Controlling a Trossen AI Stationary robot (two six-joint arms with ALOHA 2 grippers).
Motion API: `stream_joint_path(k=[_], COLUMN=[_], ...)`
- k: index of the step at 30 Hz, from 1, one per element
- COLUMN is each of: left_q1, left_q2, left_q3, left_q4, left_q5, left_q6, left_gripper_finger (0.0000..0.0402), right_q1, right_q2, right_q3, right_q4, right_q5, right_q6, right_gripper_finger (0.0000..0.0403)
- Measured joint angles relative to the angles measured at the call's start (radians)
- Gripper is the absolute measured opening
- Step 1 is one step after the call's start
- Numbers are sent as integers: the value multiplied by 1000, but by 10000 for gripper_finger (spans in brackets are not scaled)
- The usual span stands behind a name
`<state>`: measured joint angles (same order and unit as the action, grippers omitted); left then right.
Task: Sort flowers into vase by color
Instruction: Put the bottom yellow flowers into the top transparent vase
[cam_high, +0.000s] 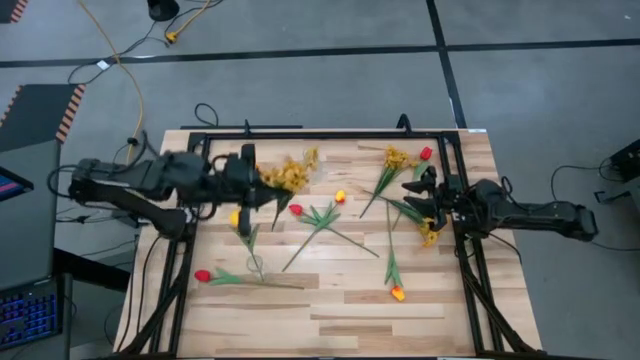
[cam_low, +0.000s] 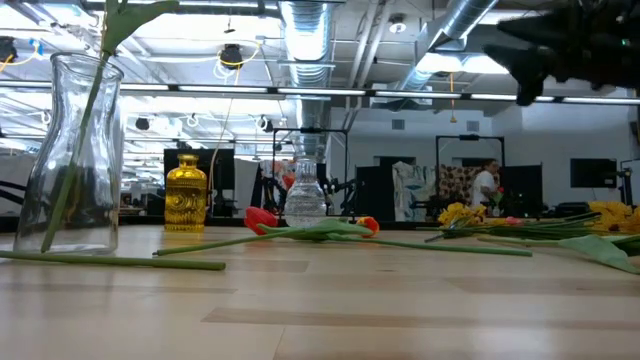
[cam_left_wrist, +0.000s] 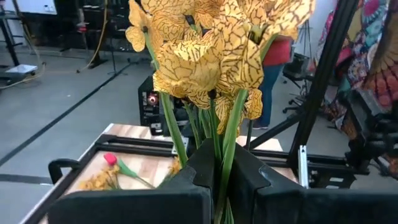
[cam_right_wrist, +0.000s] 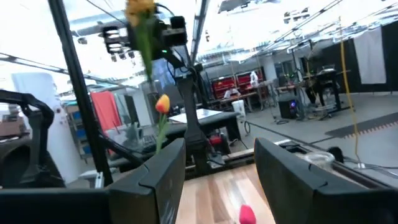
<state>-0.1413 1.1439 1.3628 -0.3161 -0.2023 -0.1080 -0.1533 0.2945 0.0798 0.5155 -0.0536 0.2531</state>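
My left gripper (cam_high: 250, 175) is over the table's far left part, shut on a spray of mustard-yellow blossoms (cam_high: 287, 176) (cam_left_wrist: 211, 43). My right gripper (cam_high: 424, 196) (cam_right_wrist: 217, 177) hovers open above the right side, near a yellow spray (cam_high: 430, 235) and green stems. Lying flat on the wood are red tulips (cam_high: 204, 275) (cam_high: 296, 210) (cam_high: 425, 153), yellow-orange tulips (cam_high: 235, 218) (cam_high: 340, 196) (cam_high: 397, 293) and another yellow spray (cam_high: 397, 158). A clear glass vase (cam_low: 78, 150) (cam_high: 255, 265) stands near the left front with one green stem in it. My left gripper pinches the bundle of green stems (cam_left_wrist: 217, 146) of the mustard-yellow spray between its two fingers (cam_left_wrist: 202, 171). The fingers come level from the table's left and lie across the stems. The blossoms stand up above the fingers, and the spray is lifted clear of the wood.
A black frame rail (cam_high: 330, 133) runs round the table's far and side edges. A gold vase (cam_low: 186, 195) and a second clear vase (cam_low: 305, 195) stand far back in the low view. Bare wood (cam_high: 330, 320) lies along the near edge. A person (cam_low: 487, 185) stands in the room behind.
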Motion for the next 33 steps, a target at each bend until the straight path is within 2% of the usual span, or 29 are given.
stream_joint_path(k=[4,9,16,25,33], left_q1=[132,273,388,420,423], left_q2=[10,24,60,166,213], left_q3=[0,0,-8,-10,-10], left_q4=[2,3,65,125,213], left_q5=[149,281,476,512,504], left_q6=[47,118,164,243,310], left_gripper_finger=[7,7,7,7,7], right_q1=[2,-17,-56,-72,-72], right_q2=[144,329,568,843,1040], right_q3=[105,270,501,765,903], right_q4=[0,1,0,2,-8], right_q5=[11,51,52,27,24], right_q6=[-51,-104,-159,-256,-266], right_gripper_finger=[221,221,221,221,221])
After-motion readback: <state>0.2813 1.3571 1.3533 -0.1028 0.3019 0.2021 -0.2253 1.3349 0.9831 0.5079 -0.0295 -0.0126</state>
